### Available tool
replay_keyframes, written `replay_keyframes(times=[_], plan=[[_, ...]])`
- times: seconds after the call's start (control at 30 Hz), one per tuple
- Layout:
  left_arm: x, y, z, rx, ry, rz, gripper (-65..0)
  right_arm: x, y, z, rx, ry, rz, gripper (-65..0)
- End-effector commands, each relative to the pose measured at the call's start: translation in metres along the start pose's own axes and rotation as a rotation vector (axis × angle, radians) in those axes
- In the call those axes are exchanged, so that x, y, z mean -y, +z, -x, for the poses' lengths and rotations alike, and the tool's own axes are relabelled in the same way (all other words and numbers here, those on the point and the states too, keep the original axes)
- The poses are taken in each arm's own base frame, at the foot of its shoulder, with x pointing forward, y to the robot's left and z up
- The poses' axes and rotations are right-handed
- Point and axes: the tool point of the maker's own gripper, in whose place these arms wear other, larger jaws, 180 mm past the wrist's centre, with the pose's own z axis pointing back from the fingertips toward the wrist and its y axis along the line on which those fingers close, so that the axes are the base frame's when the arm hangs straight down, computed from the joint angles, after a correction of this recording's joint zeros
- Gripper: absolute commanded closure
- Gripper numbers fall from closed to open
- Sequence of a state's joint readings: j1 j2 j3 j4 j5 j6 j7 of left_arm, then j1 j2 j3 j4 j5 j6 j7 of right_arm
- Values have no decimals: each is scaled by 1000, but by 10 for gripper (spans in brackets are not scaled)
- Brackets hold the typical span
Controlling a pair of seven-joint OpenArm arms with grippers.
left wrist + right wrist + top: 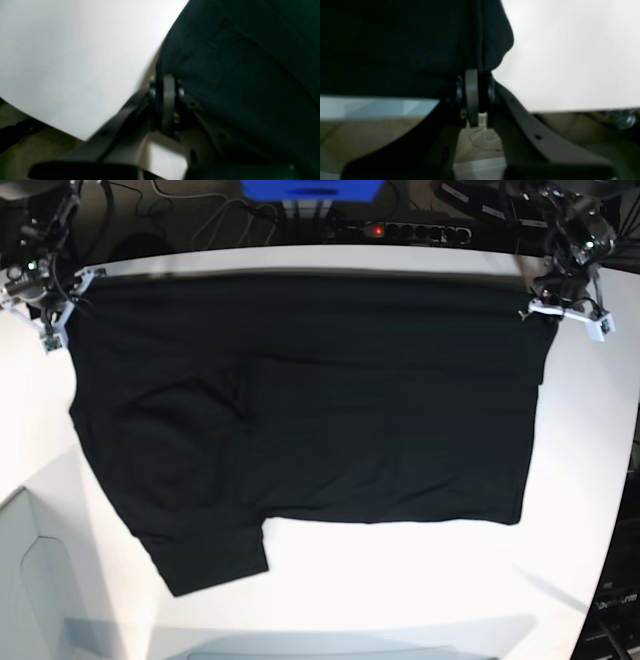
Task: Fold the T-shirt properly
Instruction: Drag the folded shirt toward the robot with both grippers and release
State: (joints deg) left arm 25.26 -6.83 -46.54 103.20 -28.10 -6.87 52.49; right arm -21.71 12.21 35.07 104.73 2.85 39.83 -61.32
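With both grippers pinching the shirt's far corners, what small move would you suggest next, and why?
Probably lift both corners slightly and draw them toward the near edge. The left gripper and right gripper are each shut on the T-shirt, whose far edge they hold up off the white table.

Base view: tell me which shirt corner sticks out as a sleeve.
The near corner on that view's left of the T-shirt: a sleeve flap juts toward the table edge; the opposite near corner is square.

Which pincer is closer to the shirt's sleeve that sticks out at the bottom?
The right pincer. It grips the T-shirt at the top corner on the sleeve side. The left pincer grips the opposite top corner, farther from it.
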Motion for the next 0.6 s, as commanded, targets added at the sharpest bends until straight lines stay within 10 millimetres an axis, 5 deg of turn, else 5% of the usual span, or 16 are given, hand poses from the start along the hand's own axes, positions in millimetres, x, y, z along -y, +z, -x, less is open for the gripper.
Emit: replay_keyframes(times=[0.0, 0.57], plan=[[-5, 5, -13, 40, -24, -19, -1, 9, 5, 2, 7, 9, 30, 0], [-25, 15, 23, -53, -39, -60, -1, 1, 4, 10, 40, -11, 15, 0]])
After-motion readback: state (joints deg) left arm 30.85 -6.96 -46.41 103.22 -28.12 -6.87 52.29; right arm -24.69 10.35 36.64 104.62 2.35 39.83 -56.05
